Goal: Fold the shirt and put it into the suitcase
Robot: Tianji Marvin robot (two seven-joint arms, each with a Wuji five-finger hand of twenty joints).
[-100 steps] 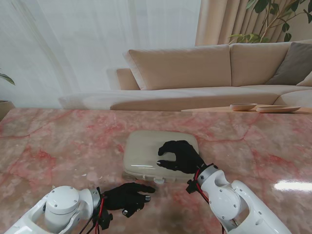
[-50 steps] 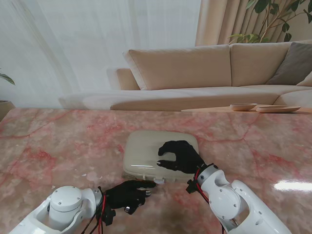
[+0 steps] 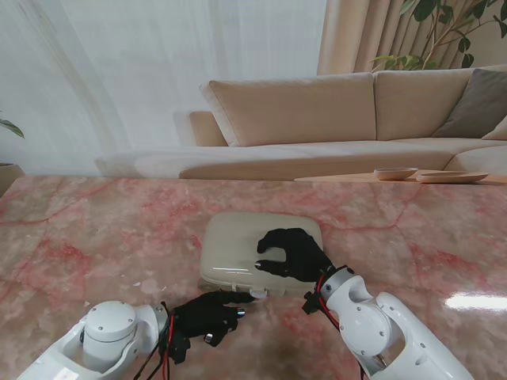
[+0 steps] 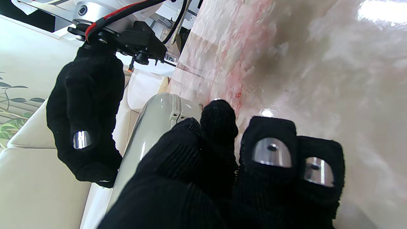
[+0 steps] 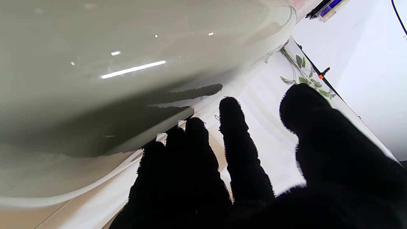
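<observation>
While right robot hand [image 3: 291, 255] presses the suitcase [image 3: 238, 245], sofa [image 3: 317, 119] stands beyond.

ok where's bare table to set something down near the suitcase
Bare marble lies left of the closed suitcase, right of it beyond the right hand, and on its far side. The near edge is crowded: the left hand reaches at the latch there.

1. Both arms have glossy white rounded casings.
2. The left hand [image 3: 204, 317] and right hand [image 3: 291, 253] wear black knitted gloves.
3. Silver metal plates cap several fingertips [image 4: 272, 152].
4. Red and black cables run at each wrist.
</observation>
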